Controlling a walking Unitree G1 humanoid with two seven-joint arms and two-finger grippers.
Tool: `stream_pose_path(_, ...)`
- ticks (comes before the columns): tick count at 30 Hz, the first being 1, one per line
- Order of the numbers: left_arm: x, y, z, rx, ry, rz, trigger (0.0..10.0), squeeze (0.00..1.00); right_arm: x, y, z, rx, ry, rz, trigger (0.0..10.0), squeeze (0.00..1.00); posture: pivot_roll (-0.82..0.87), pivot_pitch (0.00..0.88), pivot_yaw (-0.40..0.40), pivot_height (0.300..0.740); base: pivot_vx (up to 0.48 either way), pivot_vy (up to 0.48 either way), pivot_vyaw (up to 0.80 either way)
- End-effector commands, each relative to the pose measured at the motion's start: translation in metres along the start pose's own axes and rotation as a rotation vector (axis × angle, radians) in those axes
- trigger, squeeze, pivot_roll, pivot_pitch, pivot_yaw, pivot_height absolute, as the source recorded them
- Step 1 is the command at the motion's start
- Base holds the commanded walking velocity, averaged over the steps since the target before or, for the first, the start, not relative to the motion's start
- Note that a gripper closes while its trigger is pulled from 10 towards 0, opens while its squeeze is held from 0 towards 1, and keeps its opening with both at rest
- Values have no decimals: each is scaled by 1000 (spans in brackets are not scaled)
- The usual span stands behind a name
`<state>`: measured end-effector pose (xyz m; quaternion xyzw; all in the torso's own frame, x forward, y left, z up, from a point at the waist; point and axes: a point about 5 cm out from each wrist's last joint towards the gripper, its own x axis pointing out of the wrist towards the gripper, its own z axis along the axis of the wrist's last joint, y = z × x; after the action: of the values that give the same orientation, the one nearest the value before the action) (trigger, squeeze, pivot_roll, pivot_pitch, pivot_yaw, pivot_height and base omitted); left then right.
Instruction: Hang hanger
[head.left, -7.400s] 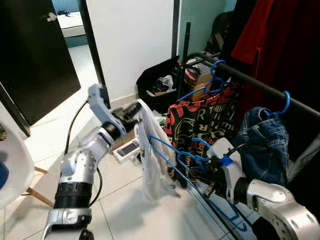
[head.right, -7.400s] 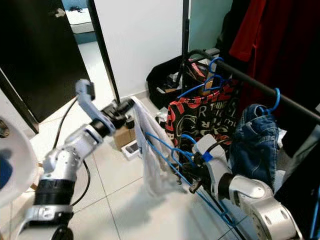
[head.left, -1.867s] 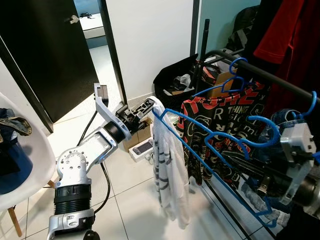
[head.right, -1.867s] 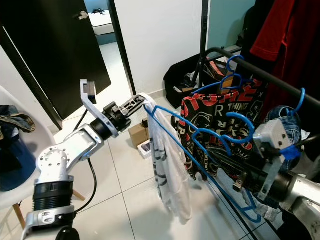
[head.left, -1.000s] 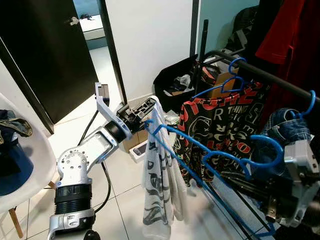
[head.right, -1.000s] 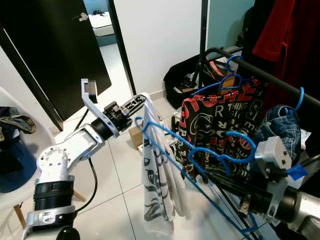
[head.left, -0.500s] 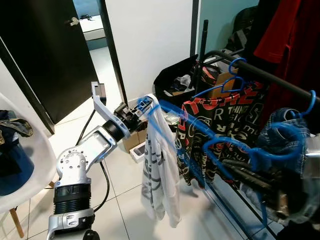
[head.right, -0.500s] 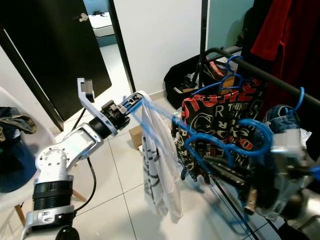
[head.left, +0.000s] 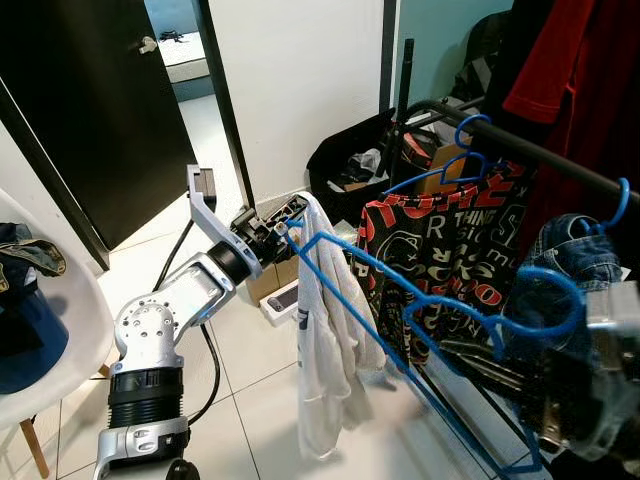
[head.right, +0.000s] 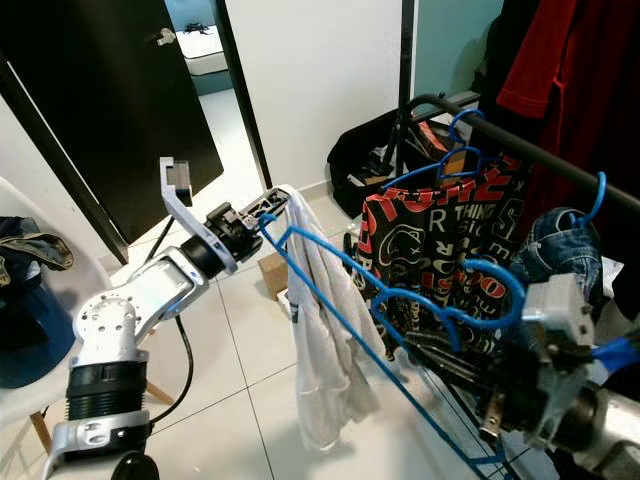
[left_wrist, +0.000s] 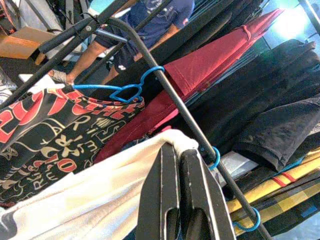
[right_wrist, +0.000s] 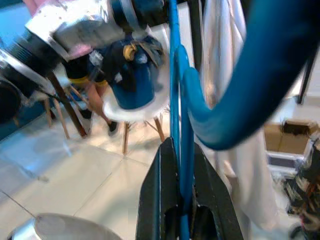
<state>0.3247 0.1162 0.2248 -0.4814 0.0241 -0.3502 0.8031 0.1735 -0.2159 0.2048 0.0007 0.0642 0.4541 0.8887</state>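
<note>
Pinching the blue hanger (head.right: 380, 300) — right hand (right_wrist: 181, 165) apparently closed.

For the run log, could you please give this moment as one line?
right gripper: shut on blue hanger | left gripper: shut on white cloth | rail: hanger unhung

A bright blue hanger (head.left: 420, 300) carries a printed white cloth (head.left: 325, 345) at frame centre. On the right, a black garment with red and white lettering (head.left: 440, 250) hangs beside faded blue denim (head.left: 570, 260), under a dark red garment (head.left: 560, 80) at upper right. The rail (head.left: 540, 160) is black. At upper left stands a black door (head.left: 90, 110); the floor (head.left: 240, 400) is pale tile.
</note>
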Motion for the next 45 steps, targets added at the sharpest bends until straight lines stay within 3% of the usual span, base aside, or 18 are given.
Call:
stream_pose_path(1,1,-2,4,3,-13,-11,10000,0,1,-1,-3,5,27,-8,10000,0,-52,0,121,740,0,0,0)
stream_pose_path(12,1,-2,5,-1,-13,-16,10000,0,-4,-15,-5,-14,41,-110,10000,0,-51,0,120,740,0,0,0)
stream_pose_path(20,1,-3,4,-4,-10,-21,10000,0,1,-20,-4,-35,26,-141,10000,0,-51,0,120,740,0,0,0)
stream_pose_path(32,2,-5,2,-6,-9,-27,10000,0,13,-13,-5,-22,14,-77,10000,0,-46,0,114,740,0,0,0)
stream_pose_path(45,2,-2,1,-4,-5,-15,10000,0,11,-6,-2,-8,-13,-21,10000,0,-50,0,116,740,0,0,0)
